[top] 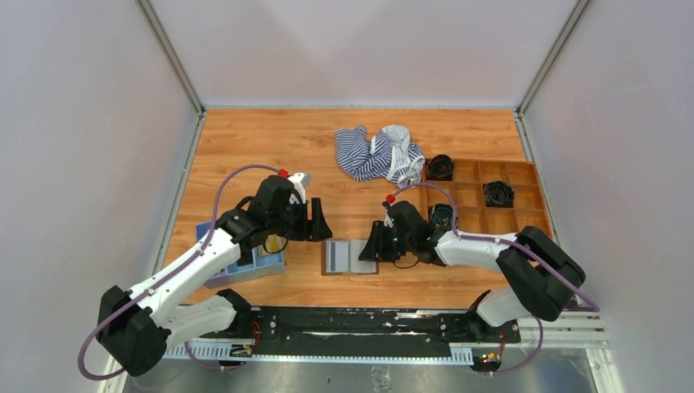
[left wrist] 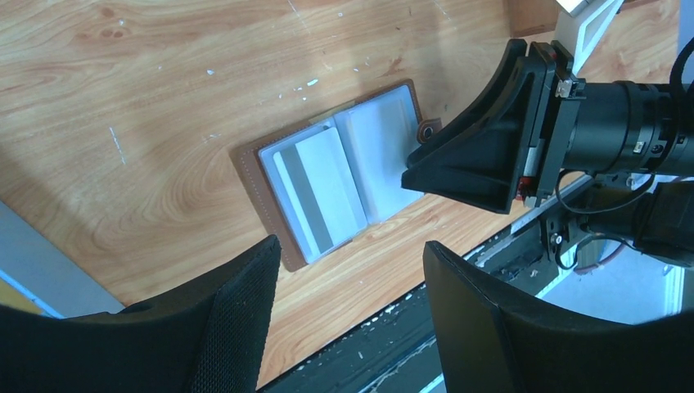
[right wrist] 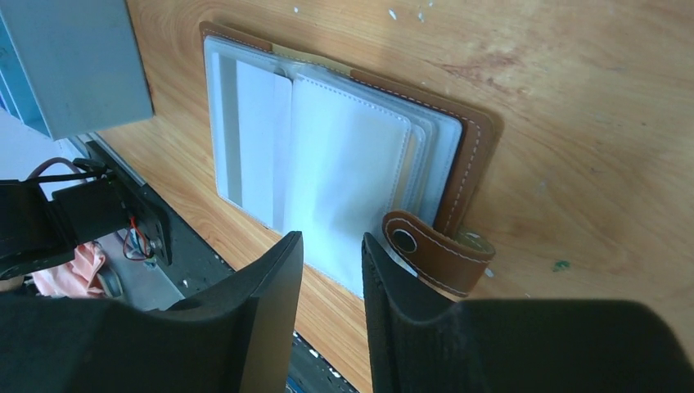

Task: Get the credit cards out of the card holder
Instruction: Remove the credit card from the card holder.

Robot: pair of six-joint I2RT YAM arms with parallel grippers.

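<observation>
Card holder (top: pixel 350 256) lies open; left gripper (top: pixel 317 221) hovers left of it, jaws wide, empty; right gripper (right wrist: pixel 331 246) at its right page, jaws narrowly parted, grip unclear.

Matt brown leather-like card holder (right wrist: pixel 470 155), perhaps plastic-lined; smooth wood-grain table (top: pixel 270 139).

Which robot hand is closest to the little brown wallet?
The right arm's fingers. They sit right at the edge of the card holder, while the left arm's fingers hang farther away, up and to its left.
</observation>
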